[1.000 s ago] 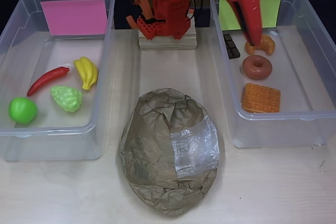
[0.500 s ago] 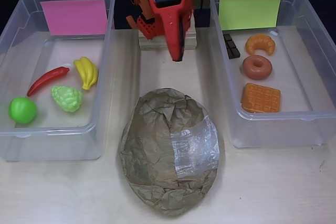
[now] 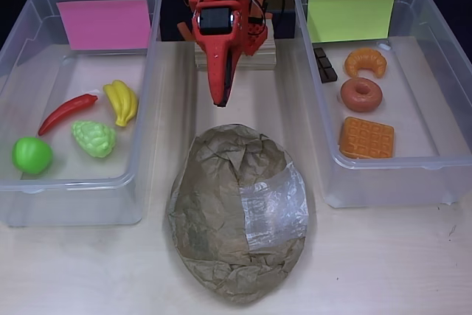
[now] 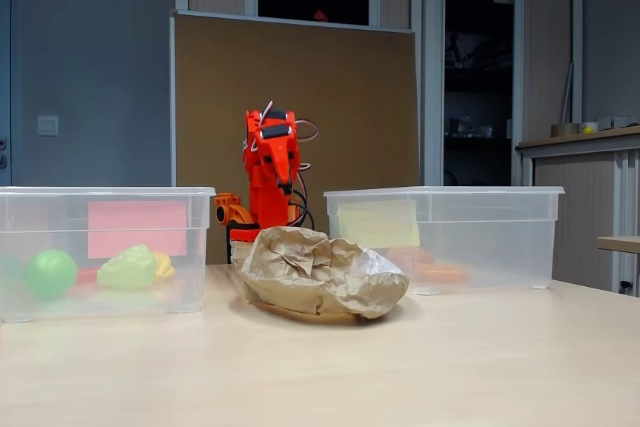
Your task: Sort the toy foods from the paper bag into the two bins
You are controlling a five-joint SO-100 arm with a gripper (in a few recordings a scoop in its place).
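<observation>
The paper bag [image 3: 237,214] lies crumpled and open like a bowl on the table [image 3: 383,263] between the two bins, its clear tape patch [image 3: 274,208] facing up on the right in the overhead view; no toy shows inside. The left bin [image 3: 151,71], with the pink sheet [image 3: 104,23], holds the bananas [image 3: 122,101], red chili [image 3: 66,112], grapes [image 3: 94,138] and green apple [image 3: 32,155]. The right bin [image 3: 301,71], with the yellow-green sheet [image 3: 351,14], holds the chocolate bar [image 3: 325,64], croissant [image 3: 366,62], donut [image 3: 361,94] and waffle [image 3: 366,138]. The gripper [image 3: 219,97] hangs over bare table just beyond the bag's far edge, its jaws closed together with nothing between them. All eight named toys look sorted, so this reads as a return toward the bag; the sorting is done, and the jaws can stay shut. No brand, label or writing is legible anywhere; both sheets are blank.
</observation>
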